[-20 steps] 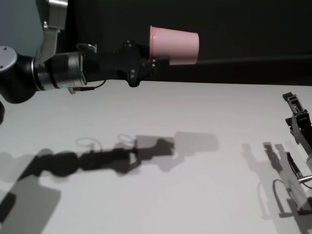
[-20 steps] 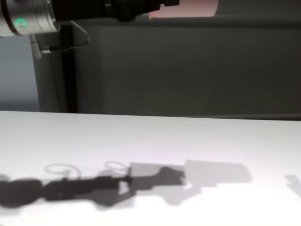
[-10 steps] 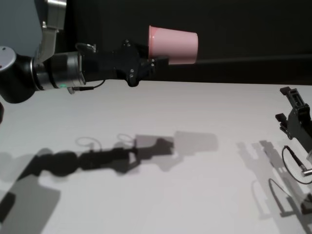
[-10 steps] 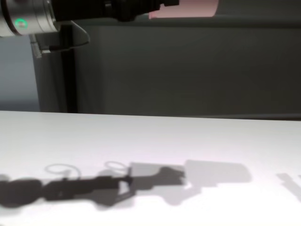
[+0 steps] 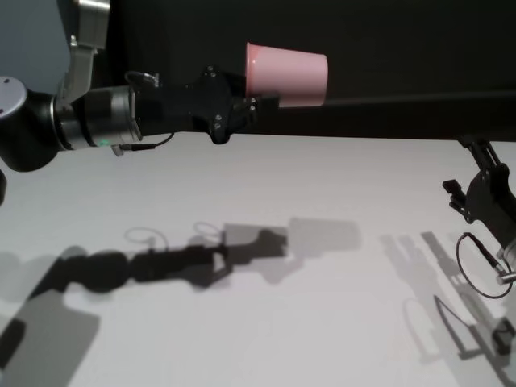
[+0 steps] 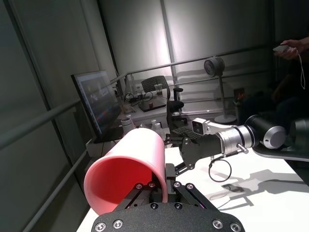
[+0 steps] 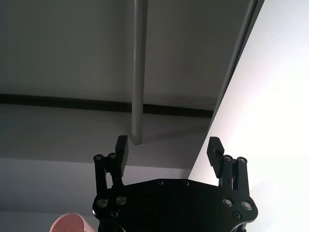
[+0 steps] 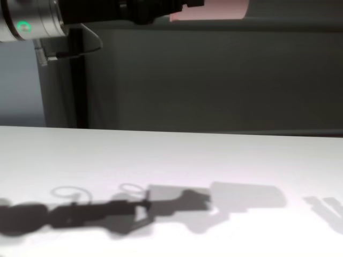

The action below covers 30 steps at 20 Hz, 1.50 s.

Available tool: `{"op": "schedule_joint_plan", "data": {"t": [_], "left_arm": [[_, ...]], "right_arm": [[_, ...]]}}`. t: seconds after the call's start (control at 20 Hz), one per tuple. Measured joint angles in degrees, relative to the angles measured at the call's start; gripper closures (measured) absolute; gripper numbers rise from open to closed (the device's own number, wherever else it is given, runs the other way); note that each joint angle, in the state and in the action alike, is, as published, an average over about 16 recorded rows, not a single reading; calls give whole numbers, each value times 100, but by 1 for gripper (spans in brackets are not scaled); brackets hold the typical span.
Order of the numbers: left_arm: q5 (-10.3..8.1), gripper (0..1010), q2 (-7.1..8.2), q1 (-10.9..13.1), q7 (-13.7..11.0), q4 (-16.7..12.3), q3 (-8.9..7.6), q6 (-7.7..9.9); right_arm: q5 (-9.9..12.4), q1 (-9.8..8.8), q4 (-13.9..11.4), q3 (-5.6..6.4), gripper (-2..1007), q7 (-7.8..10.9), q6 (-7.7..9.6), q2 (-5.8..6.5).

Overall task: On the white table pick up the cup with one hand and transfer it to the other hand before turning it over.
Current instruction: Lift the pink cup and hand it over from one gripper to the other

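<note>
My left gripper (image 5: 256, 101) is shut on the rim wall of the pink cup (image 5: 287, 74) and holds it on its side, high above the white table (image 5: 339, 193), with the base pointing right. In the left wrist view the cup's open mouth (image 6: 126, 170) faces the camera and the fingers (image 6: 157, 185) pinch its right wall. In the chest view the cup (image 8: 214, 9) shows at the top edge. My right gripper (image 5: 466, 171) is at the table's right edge, well apart from the cup. In the right wrist view it (image 7: 167, 147) is open and empty, with the cup (image 7: 67, 223) far off.
A dark grey wall panel (image 5: 403, 48) with a rail stands behind the table. The arms' shadows lie on the tabletop (image 8: 161, 206). A cable loop (image 5: 480, 266) hangs from the right arm. A monitor (image 6: 96, 104) and office furniture stand beyond the table.
My right gripper has risen and moved a little leftward at the right edge. My left arm and the cup have stayed still.
</note>
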Motion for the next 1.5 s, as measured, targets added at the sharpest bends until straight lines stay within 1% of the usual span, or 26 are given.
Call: {"op": "schedule_joint_plan", "data": {"t": [0.25,0.45,0.75,0.9,1.05,1.25,1.5], "left_arm": [[0,958,0,0,0,0,0,0],[0,958,0,0,0,0,0,0],[0,958,0,0,0,0,0,0],[0,958,0,0,0,0,0,0],[0,958,0,0,0,0,0,0],[0,958,0,0,0,0,0,0],[0,958,0,0,0,0,0,0]], "right_arm": [[393,36,16,-2,5,-92,181,-20],[692,69,33,-30,5,-174,337,-7],[1175,147,80,-117,5,-350,624,76],[1380,201,108,-177,5,-427,757,133],[1542,259,133,-245,5,-486,869,194],[1701,344,160,-347,5,-536,983,270],[1783,455,168,-485,5,-548,1047,340]]}}
